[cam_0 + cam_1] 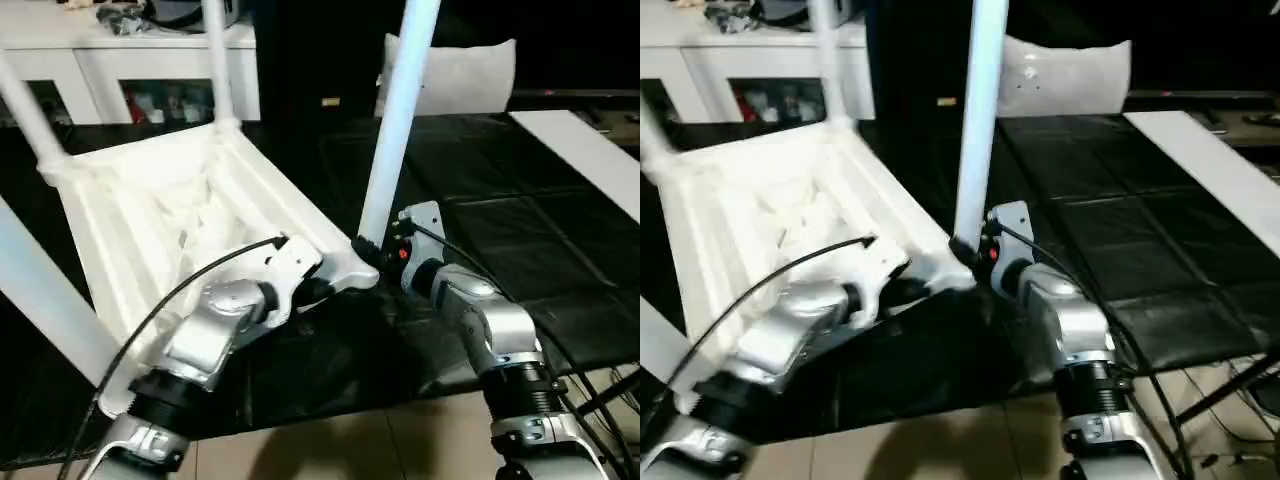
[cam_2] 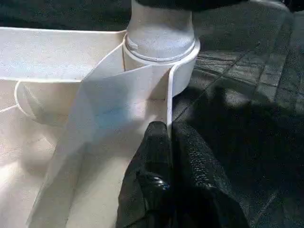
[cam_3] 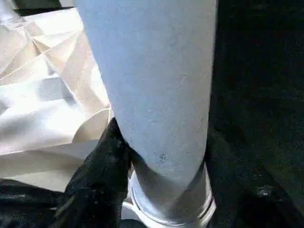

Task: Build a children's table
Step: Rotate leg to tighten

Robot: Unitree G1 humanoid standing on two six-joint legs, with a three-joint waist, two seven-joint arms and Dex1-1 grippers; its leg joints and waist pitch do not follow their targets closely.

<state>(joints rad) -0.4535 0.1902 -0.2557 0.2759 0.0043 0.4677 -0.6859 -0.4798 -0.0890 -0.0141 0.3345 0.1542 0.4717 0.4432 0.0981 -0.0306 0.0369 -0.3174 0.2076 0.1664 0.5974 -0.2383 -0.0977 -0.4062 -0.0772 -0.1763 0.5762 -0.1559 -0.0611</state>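
The left gripper [image 2: 168,137] pinched the tabletop's rim [image 2: 167,102] just below the corner socket [image 2: 183,71], steadying it while the right gripper [image 3: 159,190], clasping the leg [image 1: 395,130] at its base, needed to press it straight and fully home.

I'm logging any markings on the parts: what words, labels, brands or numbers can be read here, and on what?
None can be read.
The tabletop and the leg held by the right pincer are plain white, with no print or moulded text showing.
Items on the cabinet shelves are too small and blurred to read.
The small pale tag on the dark backdrop is too small to read.
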